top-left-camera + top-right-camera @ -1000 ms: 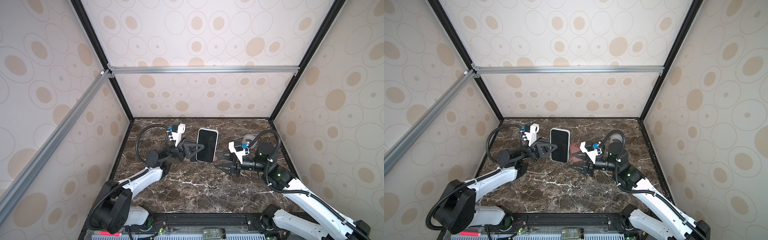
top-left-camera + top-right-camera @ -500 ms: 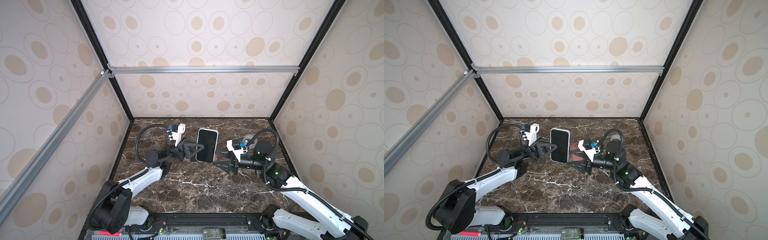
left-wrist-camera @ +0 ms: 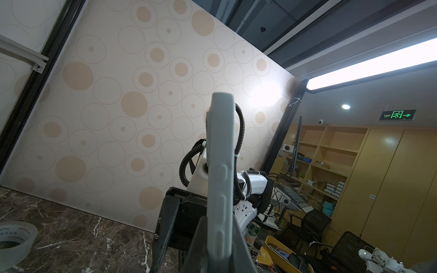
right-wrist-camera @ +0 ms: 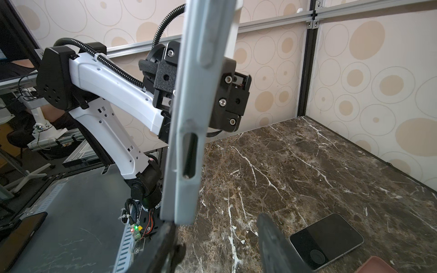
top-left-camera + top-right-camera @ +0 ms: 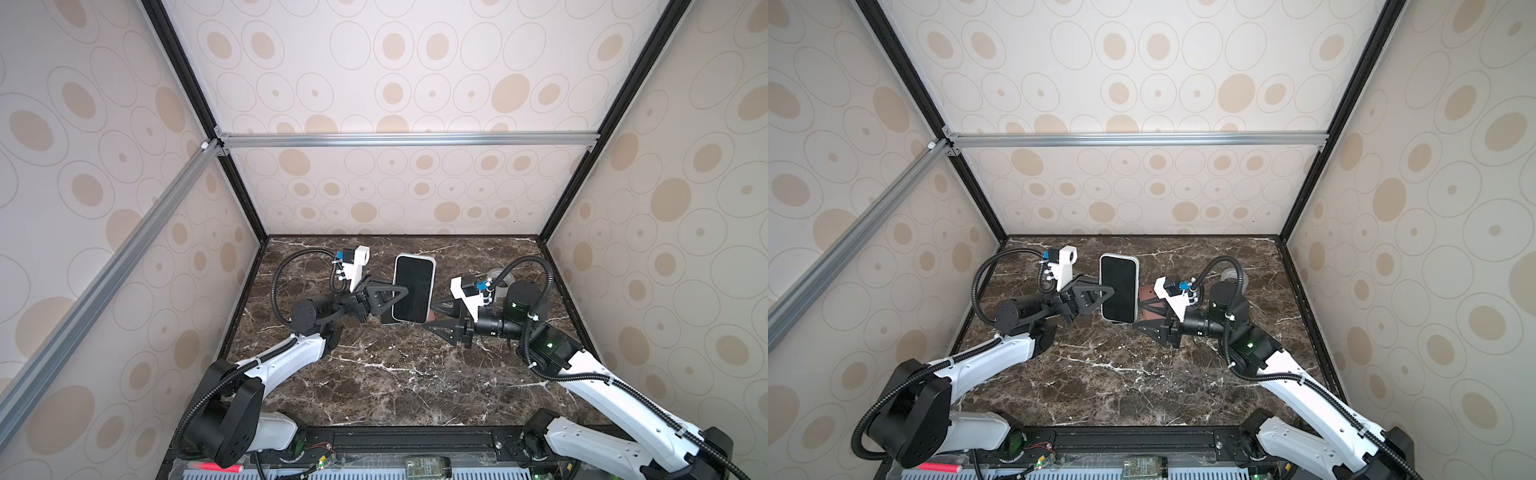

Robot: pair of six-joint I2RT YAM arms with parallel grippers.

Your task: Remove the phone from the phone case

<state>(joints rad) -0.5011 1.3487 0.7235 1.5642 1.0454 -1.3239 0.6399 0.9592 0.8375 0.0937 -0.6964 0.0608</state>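
The phone (image 5: 413,289) (image 5: 1119,289) has a black screen and sits in a pale grey phone case (image 3: 220,177) (image 4: 196,106). It is held upright above the marble table. My left gripper (image 5: 403,297) (image 5: 1111,293) (image 3: 218,250) is shut on the case's long edge, one finger on each face. My right gripper (image 5: 430,318) (image 5: 1139,316) (image 4: 217,231) is open beside the phone's lower right corner. In the right wrist view the case's bottom corner hangs just over one finger (image 4: 170,236). The space between the jaws is empty.
A dark flat device with a round button (image 4: 326,238) lies on the table under the grippers, next to a reddish-brown flat piece (image 5: 1148,296) (image 4: 378,266). A roll of clear tape (image 5: 500,277) (image 3: 14,238) sits behind the right arm. Patterned walls close in three sides.
My right gripper has moved left and a little up, closer to the phone's lower corner. The left gripper and the phone have stayed still.
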